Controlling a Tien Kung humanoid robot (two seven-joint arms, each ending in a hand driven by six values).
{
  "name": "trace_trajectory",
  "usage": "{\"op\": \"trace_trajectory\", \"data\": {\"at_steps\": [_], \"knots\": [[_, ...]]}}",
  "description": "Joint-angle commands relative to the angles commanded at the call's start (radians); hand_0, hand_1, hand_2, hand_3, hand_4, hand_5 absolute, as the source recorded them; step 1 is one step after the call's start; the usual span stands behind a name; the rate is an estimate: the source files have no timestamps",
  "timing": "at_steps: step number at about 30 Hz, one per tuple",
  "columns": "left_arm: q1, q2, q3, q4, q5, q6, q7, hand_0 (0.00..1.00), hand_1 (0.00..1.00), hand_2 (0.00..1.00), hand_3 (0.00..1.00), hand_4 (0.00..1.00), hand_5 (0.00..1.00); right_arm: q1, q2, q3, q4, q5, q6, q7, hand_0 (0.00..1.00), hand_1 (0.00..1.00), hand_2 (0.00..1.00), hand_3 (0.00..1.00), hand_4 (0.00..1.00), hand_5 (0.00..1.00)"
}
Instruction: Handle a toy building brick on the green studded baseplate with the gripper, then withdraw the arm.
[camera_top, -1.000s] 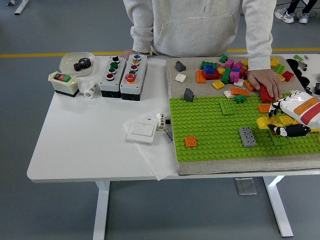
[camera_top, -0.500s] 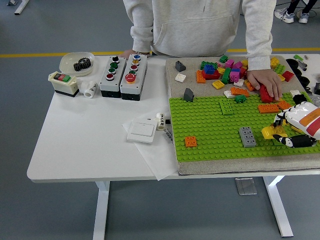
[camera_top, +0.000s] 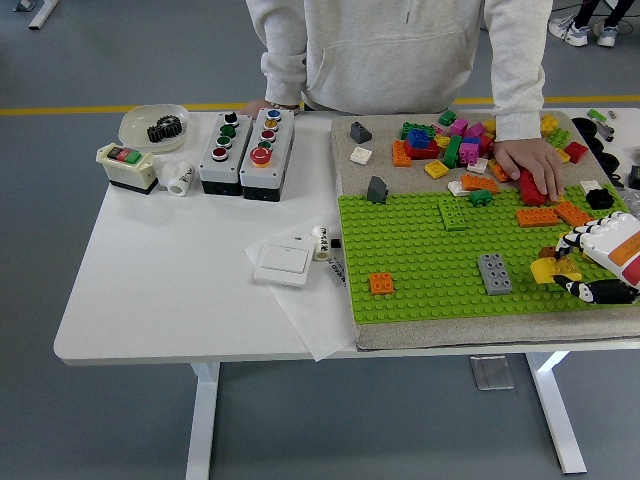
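The green studded baseplate (camera_top: 420, 250) lies on a beige mat on the right half of the table. My right hand (camera_top: 572, 266) reaches in from the right edge over the plate's right end, its fingers curled around a yellow brick (camera_top: 553, 269). On the plate sit a grey brick (camera_top: 493, 273), an orange brick (camera_top: 381, 283), a flat green brick (camera_top: 453, 213) and two orange bricks (camera_top: 537, 216). Across the table stands a person; one hand (camera_top: 530, 162) rests on a red brick (camera_top: 528, 187) beside the loose brick pile (camera_top: 445, 142).
Left of the mat stand two button boxes (camera_top: 245, 150), a switch box (camera_top: 127, 165), a bowl with a black gear (camera_top: 155, 125) and a small white roll (camera_top: 182, 178). A white wall switch (camera_top: 284, 262) lies on a paper sheet by the plate's left edge.
My right hand has drawn back to the right and toward the near edge, and the yellow brick has moved with it. The person's hand has stayed on the red brick.
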Motion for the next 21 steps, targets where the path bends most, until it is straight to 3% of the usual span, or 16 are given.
{"op": "trace_trajectory", "data": {"at_steps": [10,21], "knots": [[0.003,-0.002,-0.004,-0.001,0.013,-0.004,0.007,0.794,0.816,0.796,0.644,0.709,0.616,-0.015,0.021,0.011,-0.05,0.021,-0.048,0.033,0.338,0.455,0.517,0.506,0.655,0.322],[0.001,-0.003,-0.004,-0.002,0.019,-0.007,0.012,0.791,0.815,0.795,0.643,0.709,0.616,-0.029,0.052,0.012,-0.111,0.039,-0.05,0.066,0.335,0.458,0.517,0.507,0.648,0.311]]}}
